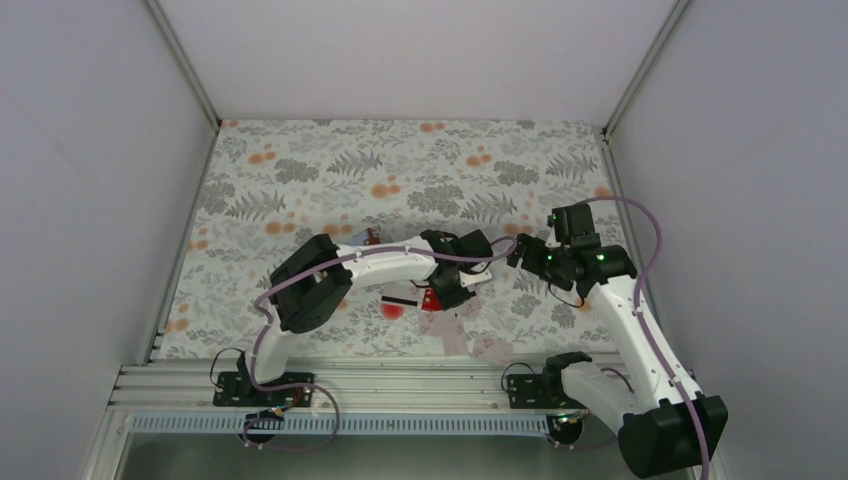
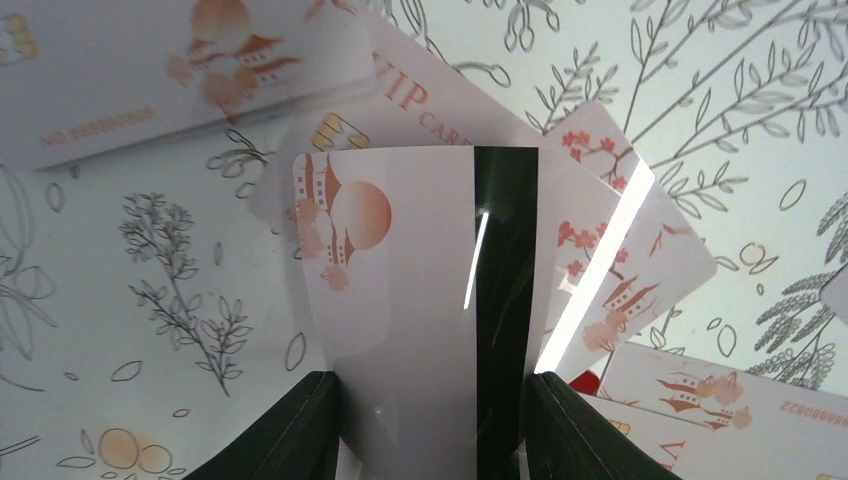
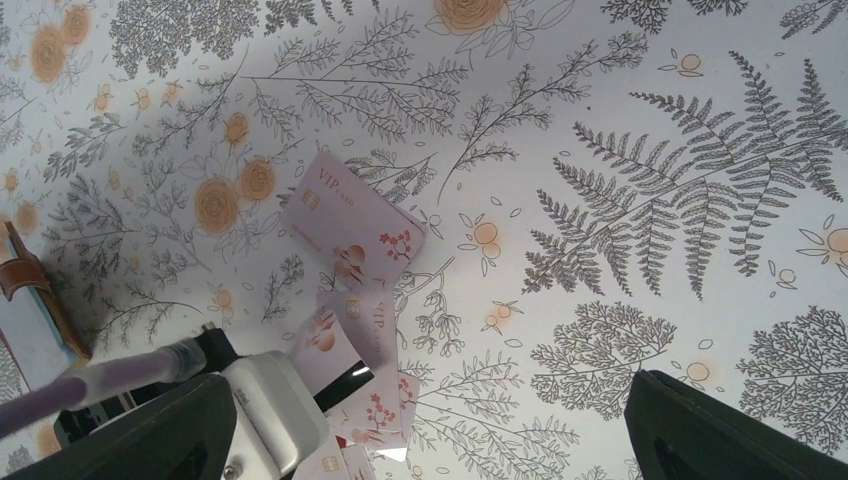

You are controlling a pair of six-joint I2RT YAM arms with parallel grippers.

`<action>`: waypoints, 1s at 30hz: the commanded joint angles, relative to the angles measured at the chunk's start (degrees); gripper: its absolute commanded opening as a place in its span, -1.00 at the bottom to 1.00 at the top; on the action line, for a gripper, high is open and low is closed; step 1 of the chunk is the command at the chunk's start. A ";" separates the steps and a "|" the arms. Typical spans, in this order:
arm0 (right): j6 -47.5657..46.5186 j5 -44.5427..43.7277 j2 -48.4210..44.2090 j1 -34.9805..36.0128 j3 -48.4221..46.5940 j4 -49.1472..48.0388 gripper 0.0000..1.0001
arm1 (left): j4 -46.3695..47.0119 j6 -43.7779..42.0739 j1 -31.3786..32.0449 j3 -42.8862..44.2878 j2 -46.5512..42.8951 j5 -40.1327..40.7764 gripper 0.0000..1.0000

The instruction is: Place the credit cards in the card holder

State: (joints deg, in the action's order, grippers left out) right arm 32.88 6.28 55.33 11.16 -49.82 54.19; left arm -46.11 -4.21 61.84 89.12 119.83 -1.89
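A pale credit card (image 2: pixel 400 300) with a black stripe is held by its long edges between the two black fingers of my left gripper (image 2: pixel 432 388), which is shut on it. Under it lie several more pale credit cards (image 2: pixel 640 250), fanned out and overlapping on the floral cloth. From above, my left gripper (image 1: pixel 447 290) hangs over this pile (image 1: pixel 402 297). My right gripper (image 3: pixel 430 410) is open wide and holds nothing; it hovers to the right of the pile (image 3: pixel 350 215). The brown leather card holder (image 3: pixel 25 275) lies at the left edge of the right wrist view, partly cut off.
The floral cloth (image 1: pixel 420 170) covers the table between grey walls. A round red spot (image 1: pixel 392 310) shows beside the cards. The left arm's white wrist (image 3: pixel 270 410) fills the lower left of the right wrist view.
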 commanded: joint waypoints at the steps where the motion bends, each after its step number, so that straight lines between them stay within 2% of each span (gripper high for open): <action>1: -0.91 1.45 -0.44 -0.34 -0.67 -0.77 0.98 | -1.27 1.96 -0.70 2.34 -2.45 0.04 -0.15; 10: -1.66 7.85 -0.55 -0.33 -0.80 -3.65 0.97 | 0.24 5.67 -4.08 2.20 -8.84 -4.33 -0.14; 19: -1.99 24.62 2.38 -0.30 -2.16 -12.59 0.89 | -0.16 7.88 -8.29 4.34 -15.08 -7.36 -0.13; 24: -0.87 38.61 5.66 -0.29 -2.38 -18.50 0.83 | -0.21 8.81 -9.25 6.36 -16.47 -8.92 -0.13; 30: 0.50 44.15 8.24 -0.29 -2.46 -22.27 0.61 | -0.24 9.35 -9.54 8.79 -16.39 -10.76 -0.13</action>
State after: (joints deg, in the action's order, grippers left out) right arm 32.10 42.81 62.37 11.11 -50.70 36.38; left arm -46.17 4.01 52.60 95.46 104.40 -10.20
